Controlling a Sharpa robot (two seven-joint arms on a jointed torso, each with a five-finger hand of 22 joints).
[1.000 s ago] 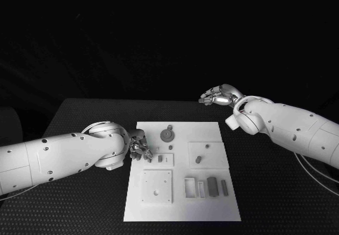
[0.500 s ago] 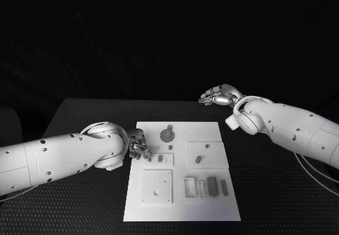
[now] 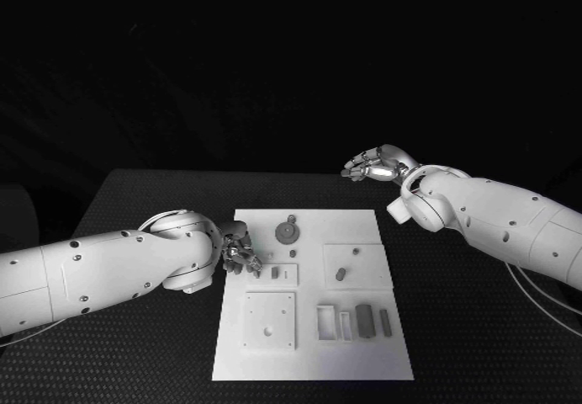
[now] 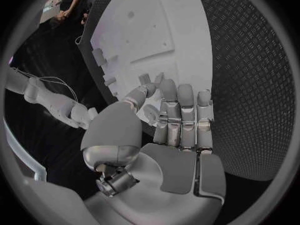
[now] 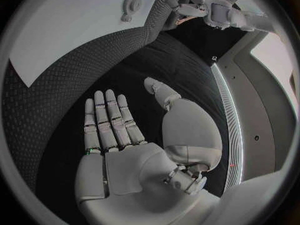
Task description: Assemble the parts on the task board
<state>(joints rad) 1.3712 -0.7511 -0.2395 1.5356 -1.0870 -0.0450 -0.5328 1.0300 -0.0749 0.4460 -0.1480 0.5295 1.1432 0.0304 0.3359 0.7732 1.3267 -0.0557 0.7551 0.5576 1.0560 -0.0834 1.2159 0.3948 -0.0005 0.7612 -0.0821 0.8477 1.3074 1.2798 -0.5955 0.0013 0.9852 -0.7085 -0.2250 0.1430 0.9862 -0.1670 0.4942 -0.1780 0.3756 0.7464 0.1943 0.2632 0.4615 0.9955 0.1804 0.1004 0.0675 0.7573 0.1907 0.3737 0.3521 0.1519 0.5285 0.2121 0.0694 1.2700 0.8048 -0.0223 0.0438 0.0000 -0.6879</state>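
The white task board (image 3: 309, 362) lies in the middle of the black table. On it are a dark round toothed part (image 3: 288, 230), a small oval part (image 3: 341, 273) on a raised square, and dark bars (image 3: 364, 320) beside a slotted holder (image 3: 331, 322). My left hand (image 3: 239, 254) hovers at the board's left edge, fingertips pointing down next to a small block (image 3: 282, 271). In the left wrist view the left hand (image 4: 172, 130) has straight fingers held together with the thumb against them; whether it pinches something is unclear. My right hand (image 3: 378, 164) is raised beyond the board's far right corner; the right wrist view shows the right hand (image 5: 122, 145) flat and holding nothing.
A plain square plate (image 3: 269, 320) sits on the board's near left. Black table (image 3: 145, 202) surrounds the board on all sides. The right forearm (image 3: 485, 219) stretches over the table's right side, and the left forearm (image 3: 109, 273) over its left.
The left hand has stayed in place at the board's edge. The right arm has stayed still.
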